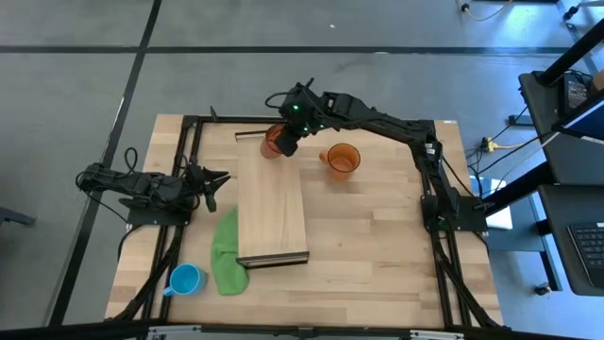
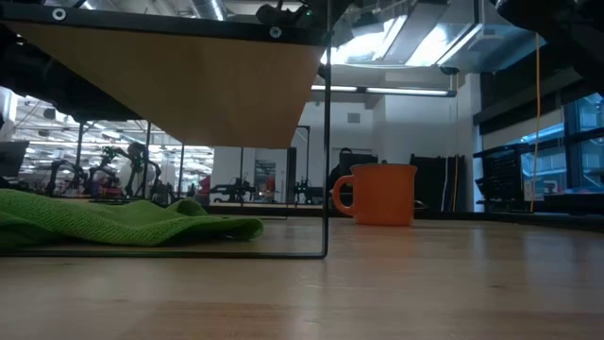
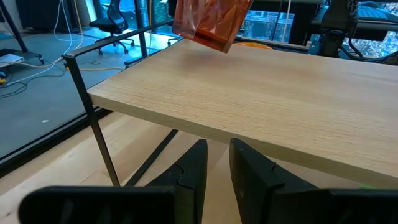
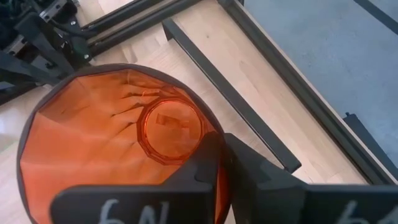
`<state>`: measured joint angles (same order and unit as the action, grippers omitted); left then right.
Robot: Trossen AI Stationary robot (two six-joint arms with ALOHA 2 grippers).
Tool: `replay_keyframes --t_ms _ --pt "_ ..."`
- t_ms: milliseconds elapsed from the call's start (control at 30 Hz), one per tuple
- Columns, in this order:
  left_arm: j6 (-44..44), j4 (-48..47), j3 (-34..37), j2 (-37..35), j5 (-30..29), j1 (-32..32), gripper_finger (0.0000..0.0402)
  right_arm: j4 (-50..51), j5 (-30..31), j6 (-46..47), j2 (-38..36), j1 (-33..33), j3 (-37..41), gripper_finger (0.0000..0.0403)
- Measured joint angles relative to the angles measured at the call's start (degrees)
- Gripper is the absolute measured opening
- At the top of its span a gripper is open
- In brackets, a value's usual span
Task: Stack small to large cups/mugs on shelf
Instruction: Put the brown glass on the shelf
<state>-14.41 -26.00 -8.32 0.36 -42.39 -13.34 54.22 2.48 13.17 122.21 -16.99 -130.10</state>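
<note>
My right gripper (image 1: 286,140) is shut on the dark red translucent tumbler (image 1: 272,142) over the far end of the light-wood shelf (image 1: 271,203). The tumbler also shows in the left wrist view (image 3: 211,22), above the shelf top (image 3: 280,99). The orange handled mug (image 1: 342,161) stands upright on the table to the right of the shelf; it also shows in the low view (image 2: 382,194). The light blue mug (image 1: 186,279) stands on the table at the near left. My left gripper (image 1: 212,184) waits left of the shelf, its fingers (image 3: 199,165) close together and empty. My right gripper holds the tumbler by its wall at the rim (image 4: 219,138), one finger (image 4: 208,165) inside the mouth and the other (image 4: 264,180) outside. The fingers come from above, slanting down. The tumbler hangs tilted, mouth up, lifted clear of the shelf.
A green cloth (image 1: 226,253) lies on the table along the shelf's near left side and under it, also in the low view (image 2: 113,222). The shelf stands raised on thin dark legs (image 2: 326,142). Dark frame rails (image 1: 193,142) run along the table's edges.
</note>
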Motion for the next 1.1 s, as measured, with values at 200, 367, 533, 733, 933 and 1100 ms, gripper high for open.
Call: replay_keyframes --t_ms 200,367,533,733,933,1100 --pt "0.0 0.0 0.0 0.0 0.0 0.0 0.0063 0.0 0.0 -0.9 0.0 0.0 0.0 0.0021" --pt "15.0 -0.1 0.0 0.0 -2.8 0.0 0.0063 0.1 -0.6 -1.4 0.0 -0.1 0.0 0.0021" --pt "24.4 3.6 0.3 0.0 -3.8 0.0 0.0063 0.1 -1.2 -1.7 0.0 -0.2 0.0 0.0024" --pt "12.6 16.2 0.3 0.7 4.4 0.0 0.0063 0.4 -6.1 -1.6 0.0 -0.8 0.0 0.0025" --pt "4.5 37.4 0.3 0.7 7.9 0.0 0.0063 -0.3 -5.3 0.7 0.0 -1.1 0.0 0.0025" --pt "4.4 53.7 0.2 0.7 8.2 0.0 0.0063 -0.4 -3.2 4.4 0.0 -1.6 0.0 0.0025"
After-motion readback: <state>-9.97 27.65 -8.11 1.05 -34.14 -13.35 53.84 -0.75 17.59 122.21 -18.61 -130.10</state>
